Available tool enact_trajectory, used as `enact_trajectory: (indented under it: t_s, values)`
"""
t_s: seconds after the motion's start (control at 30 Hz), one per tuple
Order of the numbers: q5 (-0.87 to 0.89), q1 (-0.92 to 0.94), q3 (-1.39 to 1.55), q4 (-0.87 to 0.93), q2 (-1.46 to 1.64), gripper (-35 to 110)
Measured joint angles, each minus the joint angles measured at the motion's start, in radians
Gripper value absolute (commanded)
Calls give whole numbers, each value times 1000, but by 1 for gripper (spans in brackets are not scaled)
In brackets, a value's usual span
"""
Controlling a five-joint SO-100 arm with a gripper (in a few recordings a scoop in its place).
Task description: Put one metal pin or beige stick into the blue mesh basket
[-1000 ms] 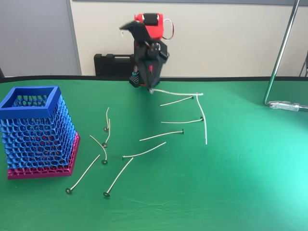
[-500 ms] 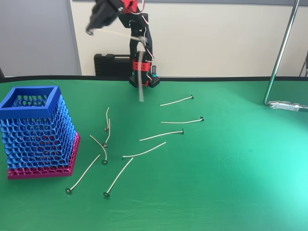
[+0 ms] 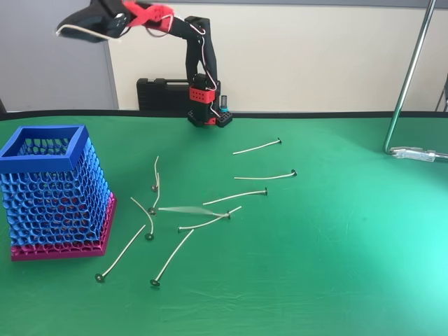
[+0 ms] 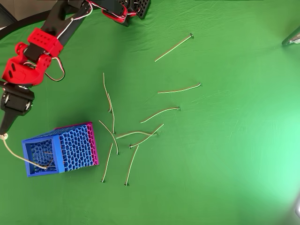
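The blue mesh basket (image 3: 42, 159) (image 4: 75, 147) stands upright at the table's left on its magenta base. High above it, my gripper (image 3: 70, 29) (image 4: 3, 136) is shut on one end of a curved beige stick (image 3: 61, 29) (image 4: 21, 157). In the overhead view the stick's free end reaches over the basket's opening. Several metal pins (image 3: 257, 147) (image 4: 173, 47) lie scattered on the green cloth mid-table. A second beige stick (image 3: 185, 209) (image 4: 136, 134), blurred in the fixed view, lies among them.
The arm's base (image 3: 206, 112) stands at the table's back edge, with a black case (image 3: 164, 94) behind it. A metal stand pole (image 3: 406, 84) and its foot (image 3: 416, 152) are at the far right. Bare green cloth fills the right third.
The arm has lifted and swung left from over the far middle of the table to above the basket, carrying one beige stick. The other stick dropped and now lies among the pins.
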Motion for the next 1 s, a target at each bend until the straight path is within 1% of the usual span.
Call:
enact_trajectory:
  t_s: [0.1, 0.23, 0.5, 0.83, 1.0]
  values:
    - [-12, 20, 58, -86, -5, 1]
    - [-12, 40, 57, -112, -74, 1]
    - [-6, 43, -74, -115, -256, 0]
    - [3, 29, -276, -91, -402, 0]
    - [-8, 17, -319, -91, -436, 0]
